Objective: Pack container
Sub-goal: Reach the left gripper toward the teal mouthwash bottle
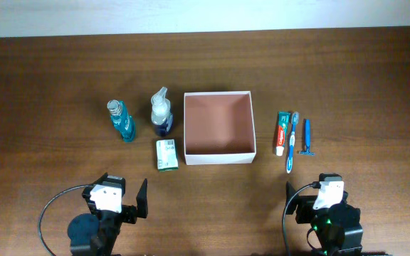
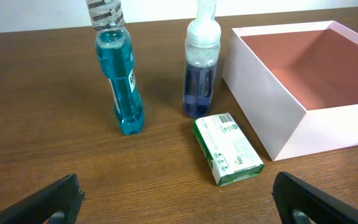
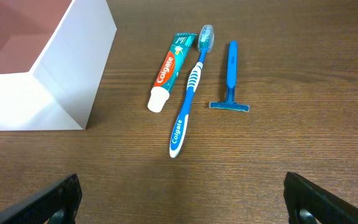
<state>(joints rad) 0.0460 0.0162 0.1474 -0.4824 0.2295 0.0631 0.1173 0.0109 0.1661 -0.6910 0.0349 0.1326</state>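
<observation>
White card-like walls suggest the container (image 1: 219, 158) is light, fairly stiff, yet crushable under a hard pinch. Recommended hold: one wall, gripped over its rim. It stands empty, open side up, at the middle of the table (image 1: 48, 85). Left pincer (image 2: 179, 208) and right pincer (image 3: 182, 205) are both spread, holding nothing.

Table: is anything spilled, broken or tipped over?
Nothing stands out. The mouthwash bottle and spray bottle stand upright, the container looks whole, and the toothpaste, toothbrush and razor lie side by side. No spill.
</observation>
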